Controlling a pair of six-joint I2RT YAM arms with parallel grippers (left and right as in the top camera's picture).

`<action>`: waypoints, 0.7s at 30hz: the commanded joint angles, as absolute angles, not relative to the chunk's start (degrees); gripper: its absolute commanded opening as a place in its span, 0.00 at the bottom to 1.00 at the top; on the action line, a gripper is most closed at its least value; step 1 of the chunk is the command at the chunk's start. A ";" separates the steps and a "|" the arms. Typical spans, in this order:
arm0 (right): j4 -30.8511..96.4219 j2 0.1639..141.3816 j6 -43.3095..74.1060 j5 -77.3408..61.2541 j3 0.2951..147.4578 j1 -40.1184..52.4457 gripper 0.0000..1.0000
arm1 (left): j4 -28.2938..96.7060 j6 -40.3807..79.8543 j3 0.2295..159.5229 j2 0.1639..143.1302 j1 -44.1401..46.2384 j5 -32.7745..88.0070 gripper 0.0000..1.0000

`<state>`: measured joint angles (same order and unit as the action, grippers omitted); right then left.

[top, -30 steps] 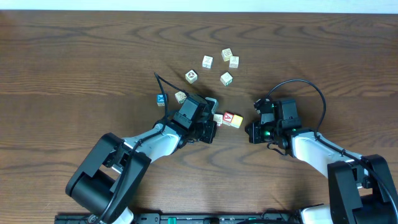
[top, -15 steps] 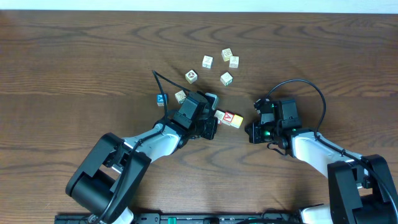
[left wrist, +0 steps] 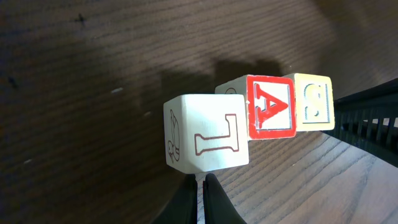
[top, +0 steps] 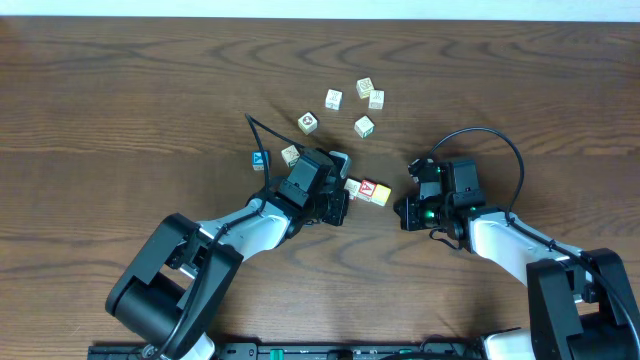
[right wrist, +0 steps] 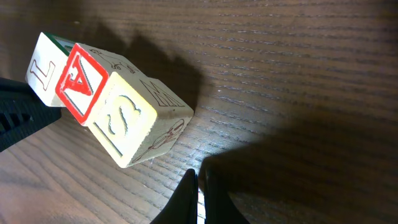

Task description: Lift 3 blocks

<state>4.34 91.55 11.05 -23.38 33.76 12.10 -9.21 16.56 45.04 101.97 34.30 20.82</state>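
Three blocks stand pressed side by side in a row at the table's middle: a whitish-cream one (top: pixel 352 184) (left wrist: pixel 208 142), a red-topped "A" one (top: pixel 367 188) (left wrist: pixel 270 107) (right wrist: pixel 79 83) and a pale yellow one (top: pixel 381 195) (left wrist: pixel 314 102) (right wrist: pixel 127 121). My left gripper (top: pixel 343 192) (left wrist: pixel 202 179) is shut, its tips touching the whitish block's near face. My right gripper (top: pixel 403 207) (right wrist: pixel 198 174) is shut too, a short way off the yellow block's end, with nothing between its fingers. The frames do not show whether the row rests on the wood.
A blue-topped cube (top: pixel 259 159) and a cream cube (top: pixel 290 155) lie just left of my left wrist. Several more cream cubes (top: pixel 364 126) are scattered beyond the row, toward the far side. Both arms' cables arch over the wood.
My left gripper and the row's whitish block have shifted slightly toward the far side. The right arm has not moved.
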 commanded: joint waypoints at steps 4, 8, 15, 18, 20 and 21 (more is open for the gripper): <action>4.73 91.88 10.66 -21.67 33.65 12.10 0.04 | -9.56 17.04 45.34 102.98 34.48 20.29 0.07; 4.75 91.90 10.66 -21.67 33.65 12.10 0.04 | -10.90 17.04 45.34 102.98 34.48 20.27 0.07; 4.73 91.90 10.66 -21.67 33.65 12.10 0.04 | -11.22 17.06 45.34 102.98 34.48 20.29 0.07; 4.75 91.88 10.66 -21.67 33.65 12.08 0.04 | -10.72 17.26 45.32 102.98 34.48 20.32 0.07; 4.75 91.88 10.66 -21.67 33.65 12.08 0.04 | -9.93 17.23 45.30 102.98 34.50 20.29 0.07; 4.75 91.90 10.66 -21.67 33.65 12.10 0.04 | -9.72 17.23 45.17 102.98 34.48 20.29 0.07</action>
